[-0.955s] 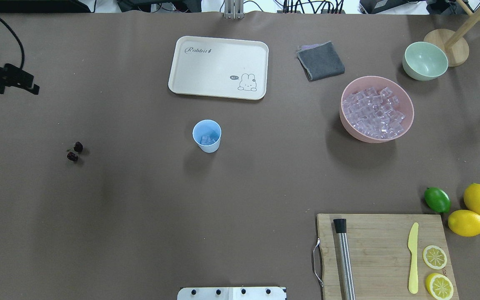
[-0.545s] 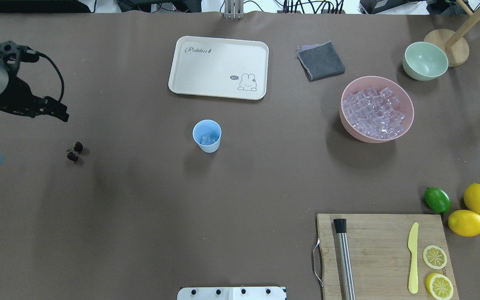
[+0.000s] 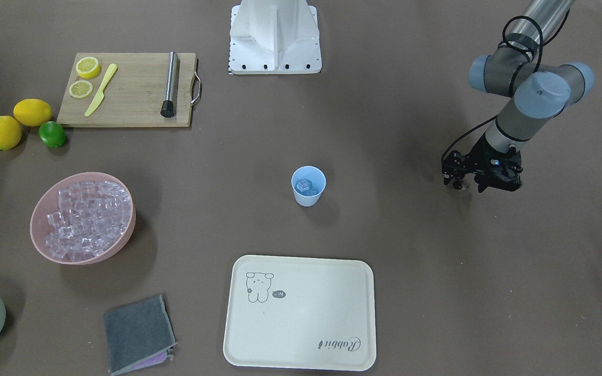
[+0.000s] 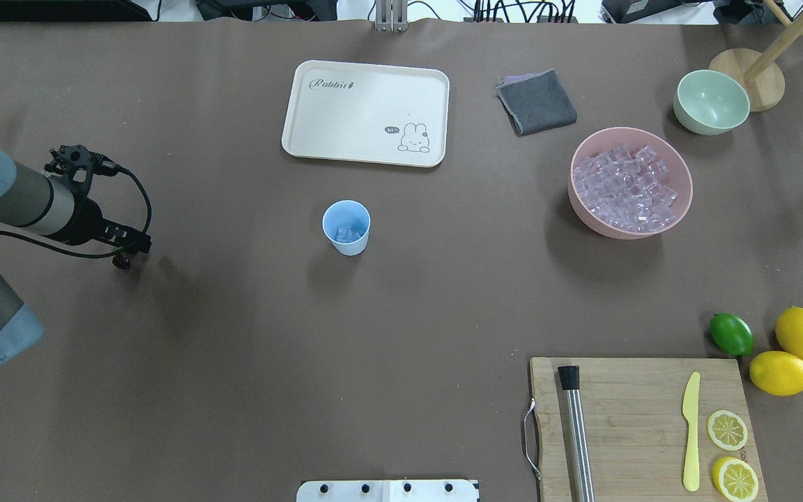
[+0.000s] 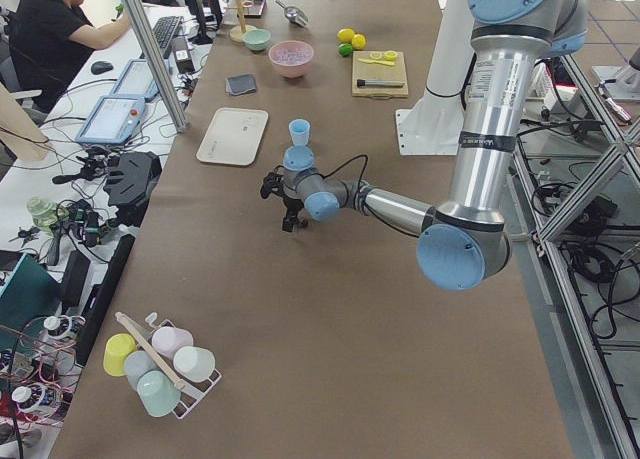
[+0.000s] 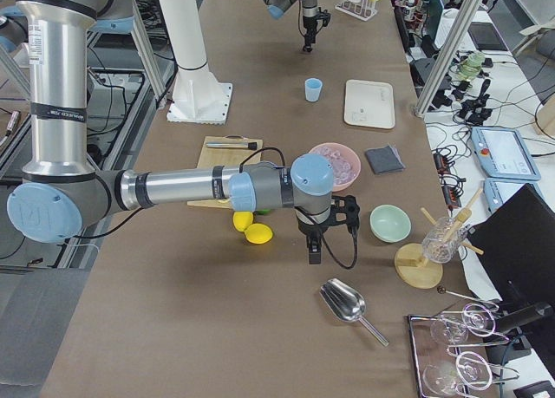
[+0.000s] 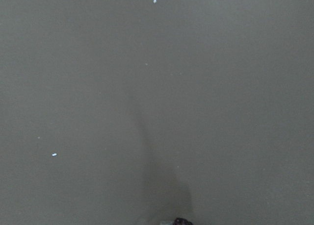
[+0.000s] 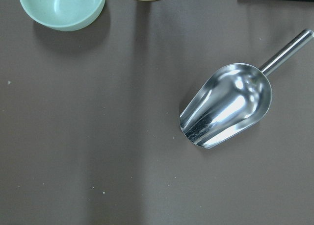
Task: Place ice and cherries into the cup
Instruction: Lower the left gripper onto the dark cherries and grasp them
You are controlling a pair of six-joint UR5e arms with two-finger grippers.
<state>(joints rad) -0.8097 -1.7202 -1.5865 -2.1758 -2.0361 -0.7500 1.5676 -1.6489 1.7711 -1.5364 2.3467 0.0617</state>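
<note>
Cherries [image 4: 121,262] on tabletop [image 4: 234,335], well left of cup [image 4: 346,226], partly under left tool [image 4: 133,244] | ice [image 4: 347,233] already in cup | step: cherry pickup | tool spread: wide open | next: close on pair, lift, carry right to cup

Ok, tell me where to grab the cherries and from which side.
Come straight down from above and pinch across the round fruits. The cherries lie low on the flat table, so a sideways approach would probably scrape it. The left gripper hangs over them, hiding part.
</note>
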